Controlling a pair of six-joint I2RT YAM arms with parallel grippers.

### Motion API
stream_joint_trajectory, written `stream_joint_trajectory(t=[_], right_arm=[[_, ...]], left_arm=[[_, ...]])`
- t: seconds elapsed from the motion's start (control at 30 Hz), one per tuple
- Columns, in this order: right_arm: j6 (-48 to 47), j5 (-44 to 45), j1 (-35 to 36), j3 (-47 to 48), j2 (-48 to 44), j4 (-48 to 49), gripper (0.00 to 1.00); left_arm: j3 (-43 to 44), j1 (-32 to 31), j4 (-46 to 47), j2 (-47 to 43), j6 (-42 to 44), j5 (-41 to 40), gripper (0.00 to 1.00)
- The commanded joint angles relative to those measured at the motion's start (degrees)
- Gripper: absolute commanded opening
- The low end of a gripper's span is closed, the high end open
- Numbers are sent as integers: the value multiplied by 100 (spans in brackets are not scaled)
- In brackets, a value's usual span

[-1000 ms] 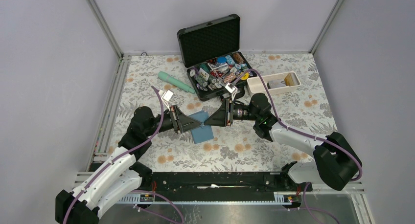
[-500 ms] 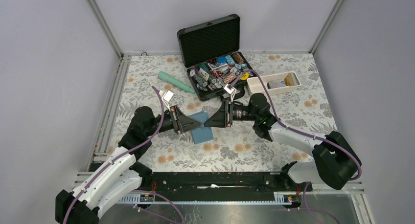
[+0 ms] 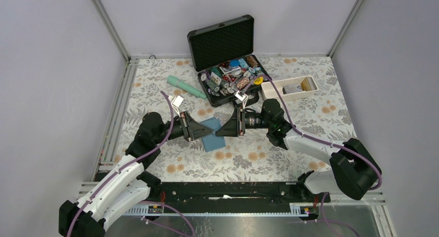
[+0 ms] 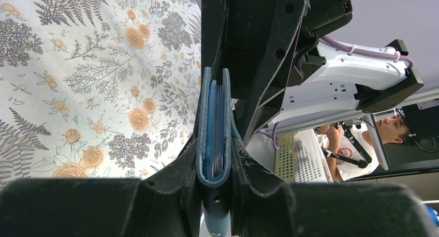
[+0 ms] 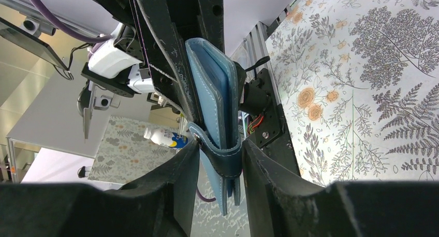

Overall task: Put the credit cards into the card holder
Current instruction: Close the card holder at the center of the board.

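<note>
The teal-blue card holder (image 3: 212,135) is folded shut and held flat between my two grippers, over the middle of the table. My left gripper (image 3: 200,129) is shut on its folded spine (image 4: 214,120). My right gripper (image 3: 220,129) closes on the strap end with the snap stud (image 5: 213,97). Each wrist view shows the other gripper right behind the holder. Thin pale edges show between the holder's leaves in the left wrist view. Credit cards, silver-grey and orange-gold (image 3: 298,86), lie in the white tray.
An open black foam-lined case (image 3: 221,40) full of poker chips stands at the back centre. The long white tray (image 3: 269,90) lies to its right. A teal cylinder (image 3: 185,87) lies at the back left. Metal frame rails (image 3: 120,100) edge the floral table.
My right gripper has shifted slightly to the left, closer against the card holder. My left gripper and the holder have stayed in place.
</note>
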Motion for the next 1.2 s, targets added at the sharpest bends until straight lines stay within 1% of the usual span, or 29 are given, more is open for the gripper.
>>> stream_joint_trajectory(t=[0.0, 0.13, 0.23, 0.33, 0.43, 0.5, 0.53, 0.57, 0.6, 0.67, 0.7, 0.73, 0.8, 0.87, 1.0, 1.07, 1.17], right_arm=[[29, 100, 76, 207, 28, 246, 44], [196, 218, 79, 180, 4, 581, 44], [212, 275, 73, 142, -31, 622, 39], [257, 179, 71, 143, 0, 719, 29], [394, 135, 64, 88, 43, 920, 12], [484, 139, 67, 42, 65, 1086, 3], [554, 150, 69, 18, 72, 1217, 0], [597, 176, 64, -2, 70, 1305, 0], [644, 204, 66, -32, 61, 1386, 0], [720, 285, 63, -89, 20, 1534, 0], [743, 357, 54, -127, -20, 1585, 0], [759, 414, 55, -142, -67, 1614, 0], [760, 499, 49, -167, -162, 1641, 0], [749, 544, 46, -174, -250, 1644, 0], [691, 658, 28, -231, -409, 1563, 0], [667, 715, -7, -294, -475, 1562, 0], [652, 773, -27, -330, -534, 1562, 0]], left_arm=[[169, 19, 568, 21, -46, 18, 0], [195, 19, 566, 71, -90, 26, 0], [227, 19, 561, 103, -90, 74, 0], [227, 27, 561, 93, -99, 39, 0], [227, 36, 594, 101, -99, 64, 0], [221, 45, 612, 117, -118, 69, 0], [214, 45, 626, 105, -137, 58, 3], [210, 53, 643, 99, -155, 43, 11], [210, 66, 655, 89, -179, 21, 22], [201, 99, 666, 39, -212, -38, 54], [189, 106, 666, 12, -221, -76, 67], [184, 114, 673, -26, -217, -100, 74], [167, 132, 662, -73, -222, -119, 85], [151, 133, 665, -92, -212, -79, 89], [86, 134, 813, -151, -259, 156, 89], [14, 133, 838, -262, -265, 177, 87], [-89, 133, 768, -437, -279, 99, 78]])
